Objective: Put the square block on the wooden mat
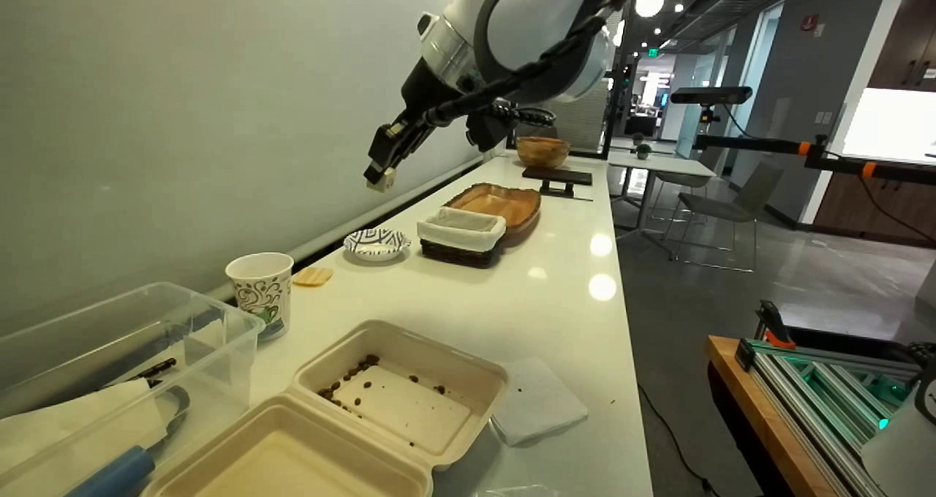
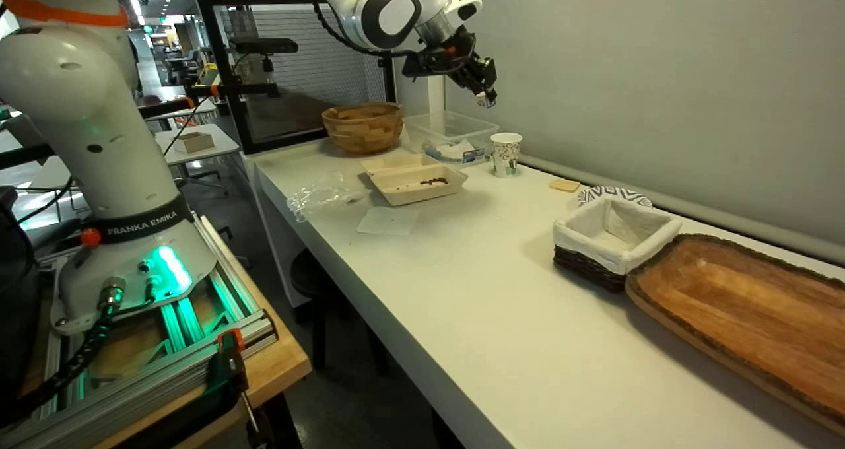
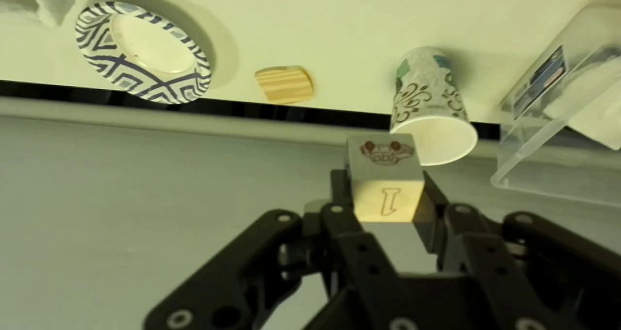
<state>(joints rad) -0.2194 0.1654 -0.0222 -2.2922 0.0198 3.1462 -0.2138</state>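
The wooden mat (image 3: 285,85), a small, thin, striped piece, lies on the tabletop (image 2: 449,271) near the edge by the wall (image 1: 146,117). The square block (image 3: 386,177) is in the air, well above the mat and apart from it, held in the gripper (image 3: 386,194), whose fingers (image 3: 341,189) are closed on two opposite sides of it. On one side of the mat stands the paper cup (image 3: 427,90); on the opposite side sits the patterned paper bowl (image 3: 150,48), both apart from it. Exactly which spot the block hangs over is hard to tell.

The step in hand looks like the carry to the mat, with the placing not yet done. The gripper slants toward the wall beyond the mat, so it probably wants tipping nearer upright first, letting the block's underside meet the mat flat. In the wrist view the block overlaps the cup's rim, so it seems wise to shift toward the mat while high and descend only once clear. With so small a target, centre carefully, lower slowly until the block touches, then part the fingers gently and rise straight. Releasing early could tip it off the mat.
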